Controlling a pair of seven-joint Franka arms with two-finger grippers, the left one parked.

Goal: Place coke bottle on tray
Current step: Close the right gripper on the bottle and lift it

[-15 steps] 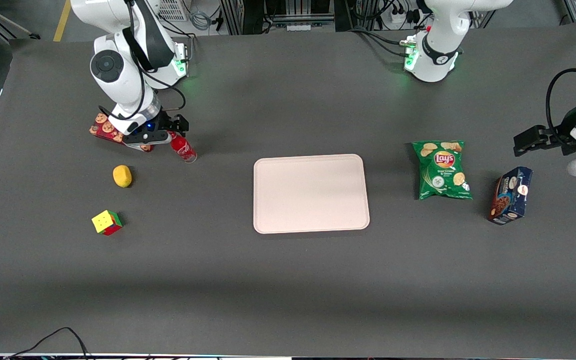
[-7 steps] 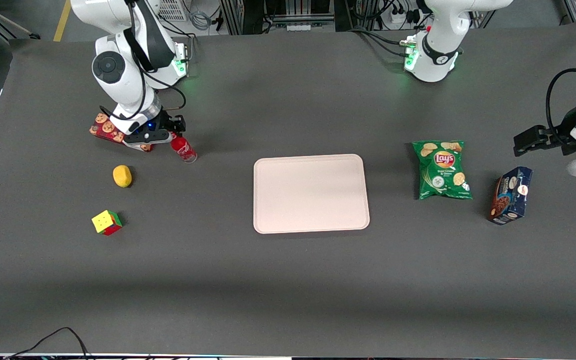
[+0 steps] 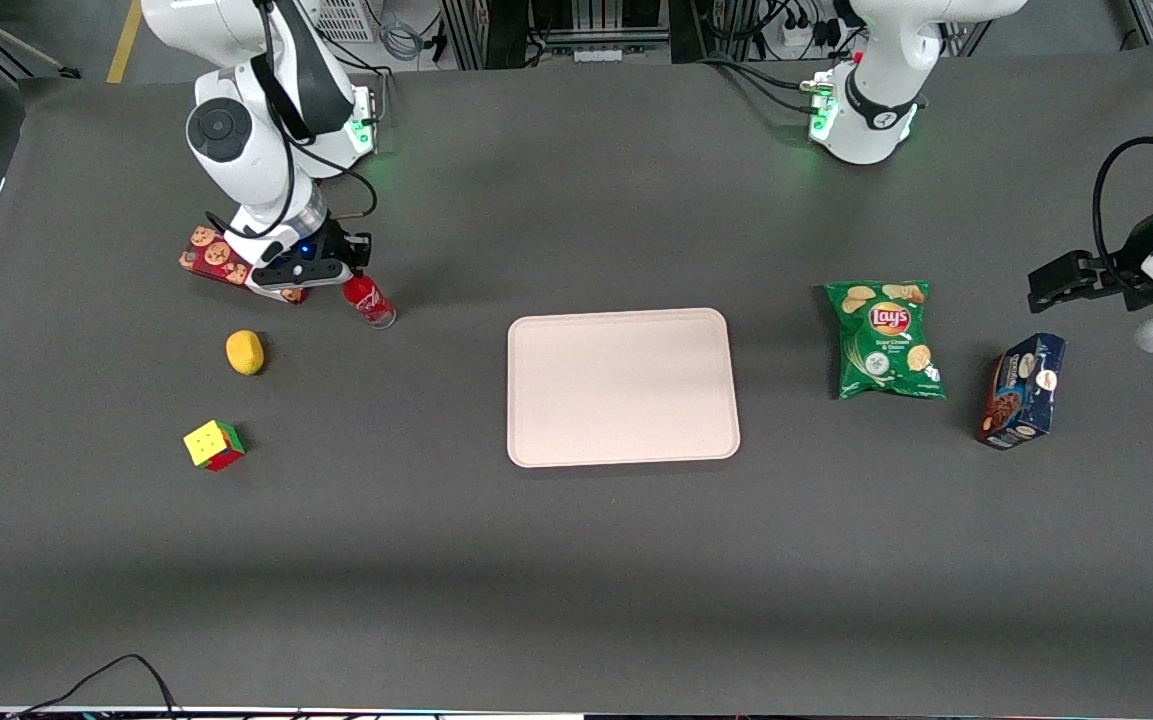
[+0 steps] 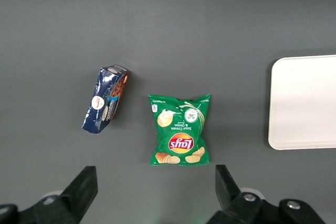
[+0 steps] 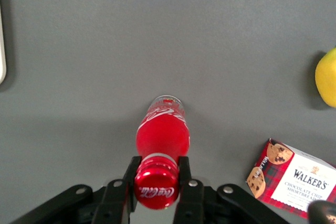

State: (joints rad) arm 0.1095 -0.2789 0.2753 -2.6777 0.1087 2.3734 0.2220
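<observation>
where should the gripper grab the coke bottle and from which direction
At the neck just under the cap, coming from above: the coke bottle stands upright on its clear base, so the narrow top fits between the fingers. The gripper is already shut there.

The coke bottle (image 5: 162, 135) is looking like smooth, shiny red plastic, and the gripper (image 5: 156, 182) squeezing its cap is looking like dull black plastic. The table (image 3: 576, 560) under the bottle is showing a dark, matt, slightly rough cover. Toward the parked arm's end from the bottle, the tray (image 3: 622, 386) is looking smooth and matt, and the chip bag (image 3: 884, 340) is shining like crinkly foil.
</observation>
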